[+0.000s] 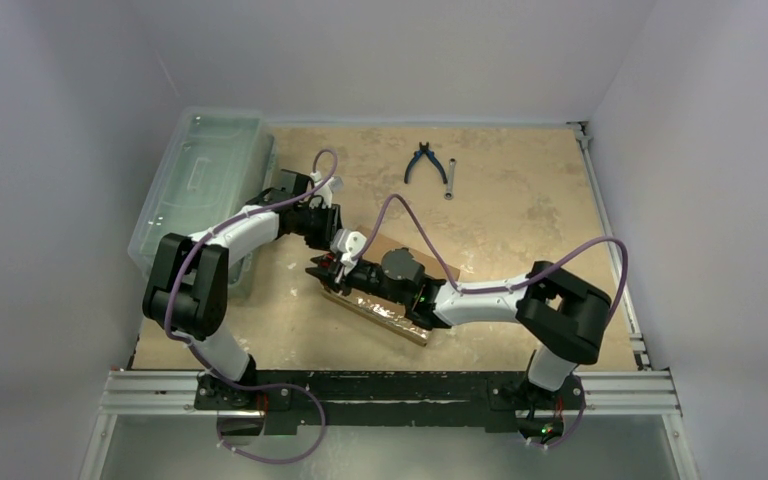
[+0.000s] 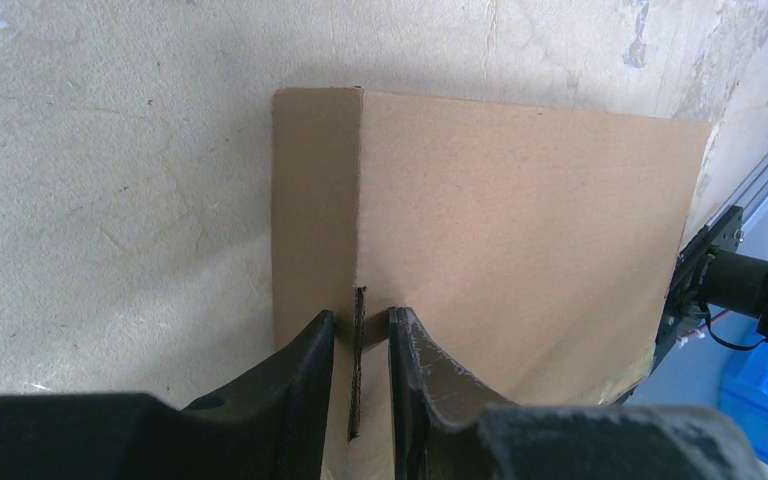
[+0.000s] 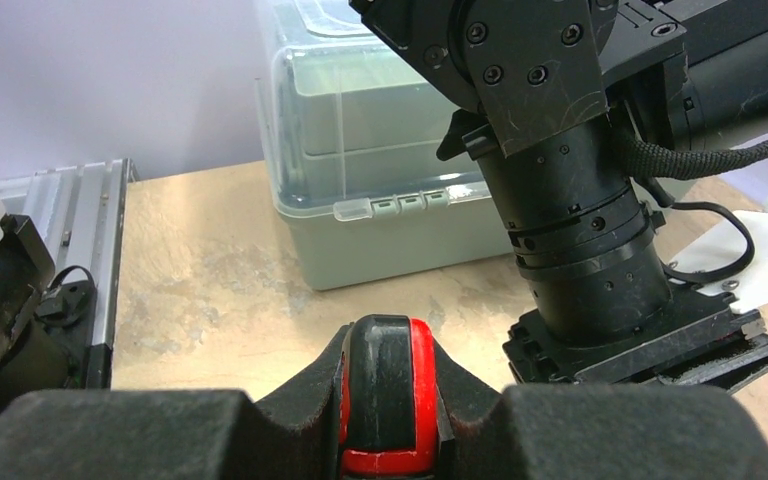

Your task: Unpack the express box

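The box (image 2: 520,240) is lying flat at the centre of the overhead view, under both wrists. It is looking light and stiff (corrugated card, likelier to slide on the table (image 2: 110,200) than to resist), so I am judging its thin upright edge the place to take hold, with the lid pressed down elsewhere. The left gripper (image 2: 360,318) is straddling that edge at the lower centre of its own view, jaws narrowly apart and pinching nothing, while the right gripper (image 3: 392,365) is clamping tight on a red-and-black tool (image 3: 390,425).
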